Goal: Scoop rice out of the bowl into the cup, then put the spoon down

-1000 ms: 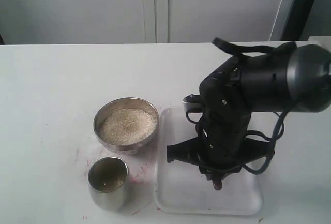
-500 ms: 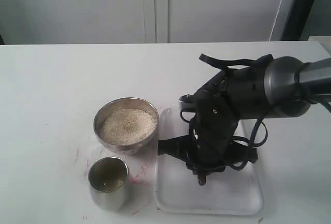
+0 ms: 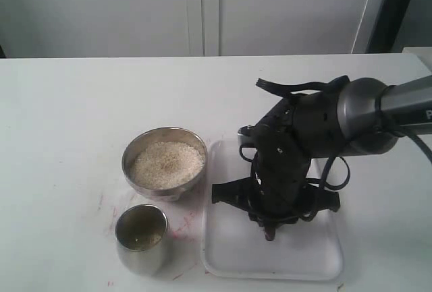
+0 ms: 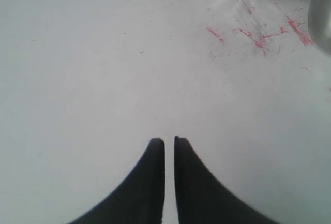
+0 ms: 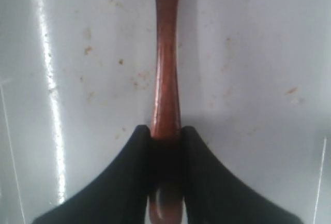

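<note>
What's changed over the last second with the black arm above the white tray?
The right gripper, shut on the slim reddish-brown wooden spoon, shifted left over the white plastic tray toward the wide steel bowl, then eased slightly back. No new grasp or release is visible. The bowl, its white rice and the small steel cup stayed put.

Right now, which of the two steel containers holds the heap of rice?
The wide, shallow bowl, heaped with rice; the narrower cup looks nearly empty.

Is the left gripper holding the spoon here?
No, the left gripper is closed on nothing above the table; the right gripper grips the spoon.
</note>
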Controlling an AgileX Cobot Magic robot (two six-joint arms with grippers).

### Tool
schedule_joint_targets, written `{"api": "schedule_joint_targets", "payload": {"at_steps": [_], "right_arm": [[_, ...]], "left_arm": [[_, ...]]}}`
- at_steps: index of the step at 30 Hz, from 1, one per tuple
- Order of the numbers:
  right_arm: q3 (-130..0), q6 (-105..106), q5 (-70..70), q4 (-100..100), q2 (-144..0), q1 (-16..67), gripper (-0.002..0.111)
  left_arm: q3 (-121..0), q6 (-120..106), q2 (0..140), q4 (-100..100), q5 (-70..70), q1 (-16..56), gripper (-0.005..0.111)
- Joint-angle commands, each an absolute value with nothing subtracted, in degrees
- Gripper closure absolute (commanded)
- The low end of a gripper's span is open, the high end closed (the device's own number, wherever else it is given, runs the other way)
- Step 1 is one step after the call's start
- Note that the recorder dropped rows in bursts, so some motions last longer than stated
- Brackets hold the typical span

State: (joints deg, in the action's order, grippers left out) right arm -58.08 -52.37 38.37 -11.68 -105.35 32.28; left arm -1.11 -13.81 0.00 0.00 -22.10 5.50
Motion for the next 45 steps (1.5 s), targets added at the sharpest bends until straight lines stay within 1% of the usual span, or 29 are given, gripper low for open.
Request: {"api": "schedule_joint_targets", "payload": {"at_steps": [1,3,6,10,15,19,26,28,30,33,36,39,43,45], "right_arm": [[-58.24,-52.70,38.52,-12.95,-105.35,31.83,0.107],[-58.24,-52.70,38.64,-12.95,-105.35,31.83,0.103],[-58.24,-52.70,39.12,-12.95,-105.35,31.83,0.093],[-58.24,-52.70,39.25,-12.95,-105.35,31.83,0.085],[-58.24,-52.58,39.49,-12.95,-104.00,31.83,0.085],[-58.24,-52.47,40.15,-13.22,-100.32,31.83,0.085],[-58.24,-47.44,46.58,-14.06,-88.55,31.95,0.085],[-58.24,-42.99,50.00,-14.18,-83.99,32.60,0.085],[-58.24,-38.06,55.34,-14.48,-79.40,34.19,0.085],[-57.16,-37.41,63.39,-16.42,-72.61,37.88,0.085],[-54.63,-37.62,66.86,-16.50,-64.92,42.42,0.087],[-51.42,-39.06,66.98,-13.71,-55.93,46.34,0.094],[-47.51,-39.20,64.92,-8.81,-45.15,50.00,0.107],[-45.94,-39.20,63.63,-8.57,-40.36,50.46,0.108]], "left_arm": [[-0.58,-13.47,0.00,-0.32,-24.89,5.92,0.092],[-0.58,-13.47,0.00,-0.32,-24.89,5.92,0.092],[-0.58,-13.47,0.00,-0.32,-24.89,5.92,0.092],[-0.58,-13.47,0.00,-0.32,-24.89,5.92,0.092],[-0.58,-13.47,0.00,-0.32,-24.89,5.92,0.092],[-0.58,-13.47,0.00,-0.32,-24.89,5.92,0.092],[-0.58,-13.47,0.00,-0.32,-24.89,5.92,0.092],[-0.58,-13.47,0.00,-0.32,-24.89,5.92,0.092],[-0.58,-13.47,0.00,-0.32,-24.89,5.92,0.092],[-0.58,-13.47,0.00,-0.32,-24.89,5.92,0.092],[-0.58,-13.47,0.00,-0.32,-24.89,5.92,0.092],[-0.58,-13.47,0.00,-0.32,-24.89,5.92,0.092],[-0.58,-13.47,0.00,-0.32,-24.89,5.92,0.092],[-0.58,-13.47,0.00,-0.32,-24.89,5.92,0.092]]}}
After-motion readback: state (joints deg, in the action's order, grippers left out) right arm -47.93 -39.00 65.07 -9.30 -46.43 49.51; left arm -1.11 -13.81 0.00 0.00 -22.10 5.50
